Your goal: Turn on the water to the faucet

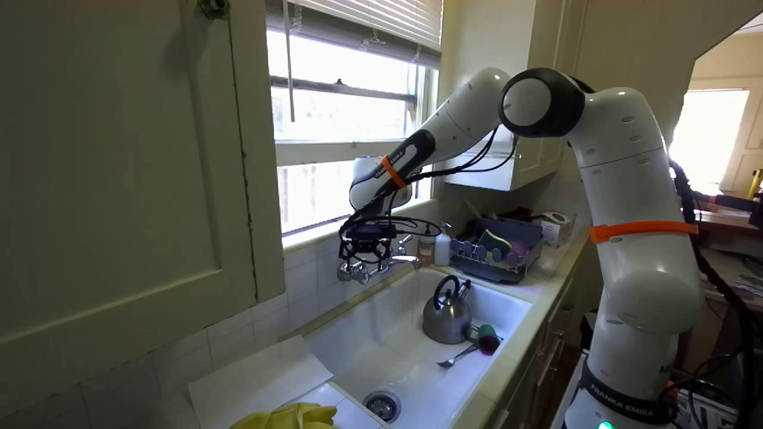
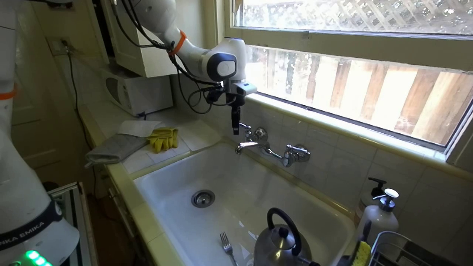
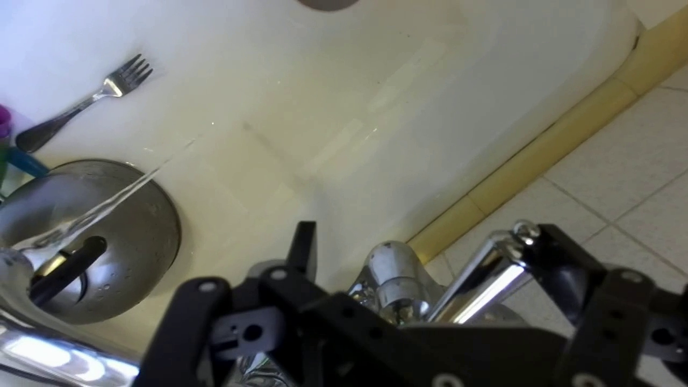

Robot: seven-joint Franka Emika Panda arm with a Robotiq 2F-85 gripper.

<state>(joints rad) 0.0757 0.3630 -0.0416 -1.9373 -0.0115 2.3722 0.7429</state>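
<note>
The chrome two-handled faucet [image 1: 406,260] is on the tiled wall above the white sink [image 1: 381,345]. It also shows in an exterior view [image 2: 271,151] and in the wrist view [image 3: 395,263]. My gripper [image 3: 427,235] is open, pointing down over one handle, as both exterior views [image 1: 365,256] [image 2: 235,129] show. The handle's chrome lever [image 3: 478,285] lies between the spread fingers, its tip at the right-hand fingertip; I cannot tell whether they touch. A thin clear stream of water [image 3: 105,208] runs from the spout in the wrist view. In the exterior views I cannot make it out.
A silver kettle [image 2: 282,242] with a dark handle stands in the sink, near a fork [image 2: 226,244] and cups [image 1: 487,339]. The window sill [image 2: 332,120] is behind the arm. Soap bottles [image 2: 380,218] and a dish rack [image 1: 495,250] stand beside the sink; yellow gloves [image 2: 162,138] lie opposite.
</note>
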